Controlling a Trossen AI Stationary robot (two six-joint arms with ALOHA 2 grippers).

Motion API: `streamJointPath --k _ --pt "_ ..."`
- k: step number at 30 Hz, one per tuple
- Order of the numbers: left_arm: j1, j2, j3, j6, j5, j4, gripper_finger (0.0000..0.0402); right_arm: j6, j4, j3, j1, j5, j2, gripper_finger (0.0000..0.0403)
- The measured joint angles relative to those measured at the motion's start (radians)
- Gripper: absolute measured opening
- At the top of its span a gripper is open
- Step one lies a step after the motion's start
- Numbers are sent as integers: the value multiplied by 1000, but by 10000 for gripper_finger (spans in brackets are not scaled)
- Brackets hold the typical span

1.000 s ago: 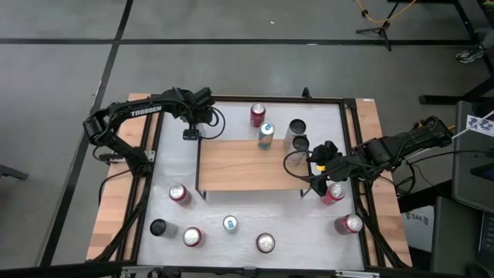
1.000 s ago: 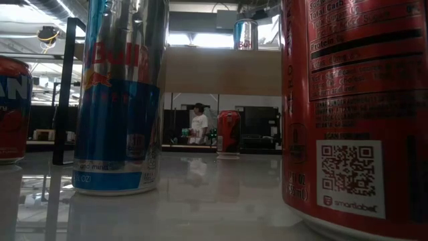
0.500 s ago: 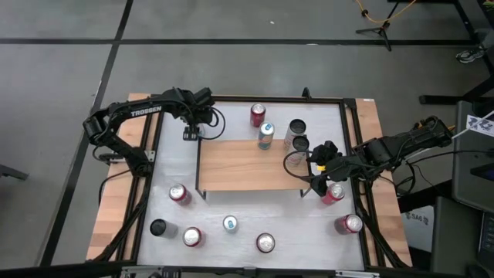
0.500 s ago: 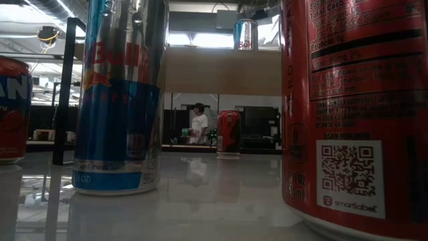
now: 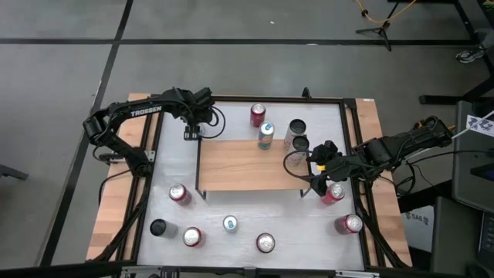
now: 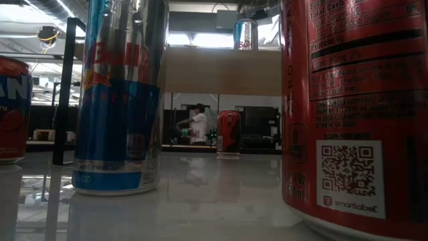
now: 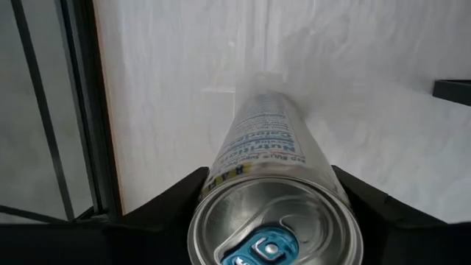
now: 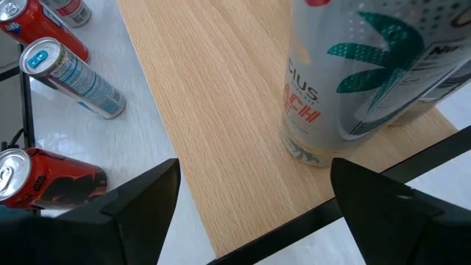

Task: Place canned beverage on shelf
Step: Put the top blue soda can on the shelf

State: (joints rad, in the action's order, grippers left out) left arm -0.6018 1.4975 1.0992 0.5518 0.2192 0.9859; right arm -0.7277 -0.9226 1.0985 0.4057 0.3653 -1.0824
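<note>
White tabletop (image 5: 247, 212) inside a black frame carries the shelf (image 5: 248, 164) at its middle, and every place below is given from that shelf.

Hard to read: from above, the left gripper (image 5: 191, 133) covers whatever it has, just off the shelf's far left corner. Only its wrist view shows it, a slim silver can with a blue tab (image 7: 274, 190), standing on the white surface with a dark finger (image 7: 171, 204) tight against each side, top rim cut off by the picture's edge. In the low view two near cans fill the sides, so the shelf shows only as a pale board (image 6: 223, 69) with one can's upper part (image 6: 245, 33) above it.

The right gripper (image 5: 318, 171) hovers at the shelf's right end, fingers spread wide with nothing between them; a pale can with a green leaf (image 8: 352, 73) stands just ahead on the board near its edge.

Most of the board's middle and left lie bare. Two cans (image 5: 296, 136) crowd the right far corner, one can (image 5: 265, 136) stands on the far edge. Loose cans (image 5: 230, 224) are scattered on the near side.
</note>
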Motion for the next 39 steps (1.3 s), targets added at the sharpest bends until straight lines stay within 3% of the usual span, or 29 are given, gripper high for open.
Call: streamJointPath --k 9,26,33,39 --pt "0 2 58 -3 0 43 220 0 0 0 0 0 0 342" --pt "12 1 516 -139 69 397 220 1 0 0 0 1 0 342" --pt "92 0 706 -237 111 485 219 1 0 0 0 1 0 342" --pt "210 0 796 -405 102 512 219 1 0 0 0 1 0 342"
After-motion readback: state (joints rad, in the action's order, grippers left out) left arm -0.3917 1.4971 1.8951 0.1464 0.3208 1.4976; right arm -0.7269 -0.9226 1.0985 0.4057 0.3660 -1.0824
